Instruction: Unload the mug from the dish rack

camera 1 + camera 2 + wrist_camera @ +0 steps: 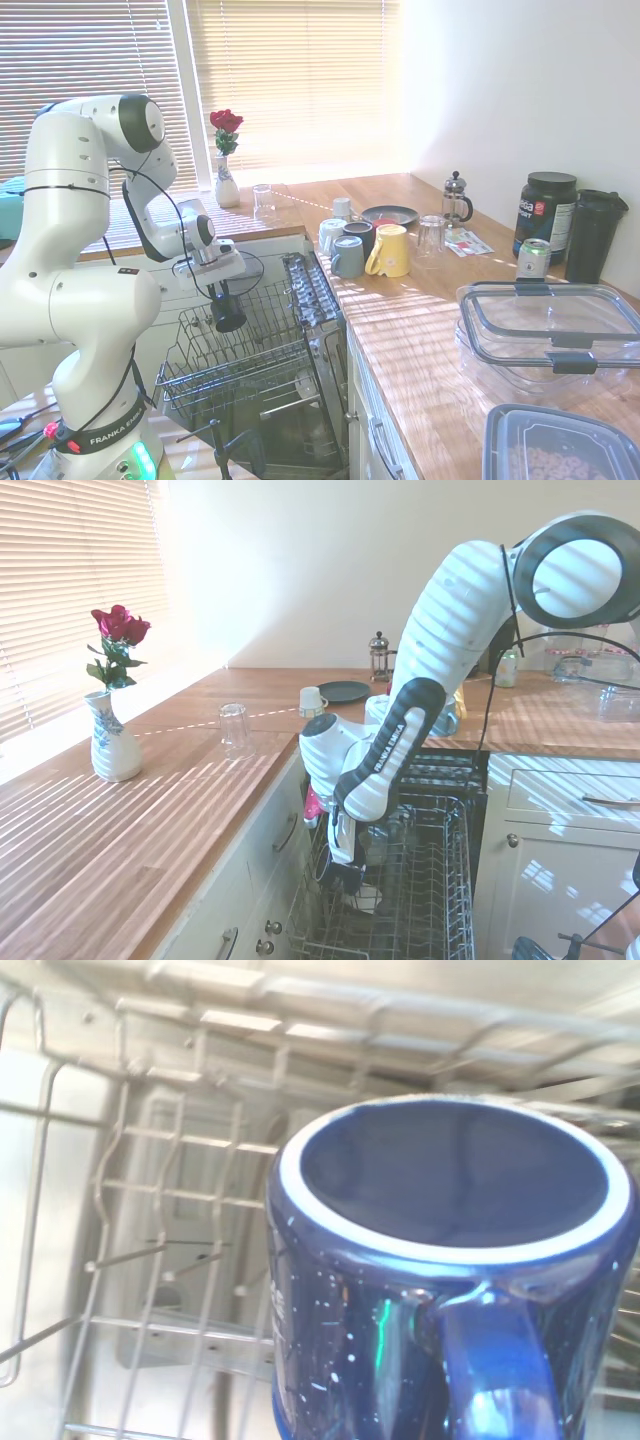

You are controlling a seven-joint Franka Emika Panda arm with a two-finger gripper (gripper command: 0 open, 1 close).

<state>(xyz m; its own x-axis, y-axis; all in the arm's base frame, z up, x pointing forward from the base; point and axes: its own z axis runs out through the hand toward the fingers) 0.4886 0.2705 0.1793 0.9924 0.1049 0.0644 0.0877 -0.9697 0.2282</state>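
Clamped white two-finger gripper [226, 300] holds glossy dark cylindrical mug [229, 311] just above grey wire dish rack [250, 365]. Opposite side: mug [340, 873] mostly hidden. Wrist: mug [450, 1260] (speckled blue) upturned. Lifting step; next, carry to wooden countertop [420, 330].

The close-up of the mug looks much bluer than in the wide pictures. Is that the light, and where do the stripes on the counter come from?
Probably light and nearness: in the wrist view the mug reads speckled dark blue with a pale rim, slightly soft. In the first exterior view it looks near black over the dish rack. In both exterior views, sun through the blinds stripes the counter and washes out the window.
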